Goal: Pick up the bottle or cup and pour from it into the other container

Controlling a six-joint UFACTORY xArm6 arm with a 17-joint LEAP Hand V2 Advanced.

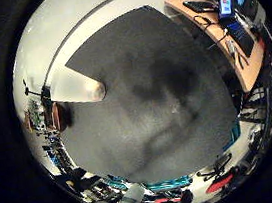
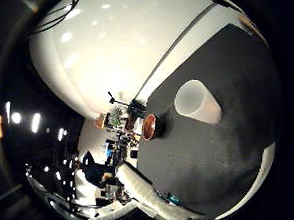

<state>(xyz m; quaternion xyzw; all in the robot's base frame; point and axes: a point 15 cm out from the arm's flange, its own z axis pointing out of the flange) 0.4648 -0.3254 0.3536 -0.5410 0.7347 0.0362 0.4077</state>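
Note:
A translucent white cup (image 2: 197, 100) stands on the dark grey table mat (image 1: 154, 124), its wide mouth turned toward the palm. Close beside it on the mat sits a small brown bowl (image 2: 149, 126), near the mat's edge. My hand hovers above the mat some way from both; neither fills much of a view. Nothing lies against the palm. A dark blotchy shadow (image 1: 169, 84) falls on the mat under the hand.
A wooden desk (image 1: 229, 44) with monitors, a laptop and a keyboard stands beyond one side of the mat. A white wall rises behind the cup and bowl. Room clutter and chairs ring the other sides.

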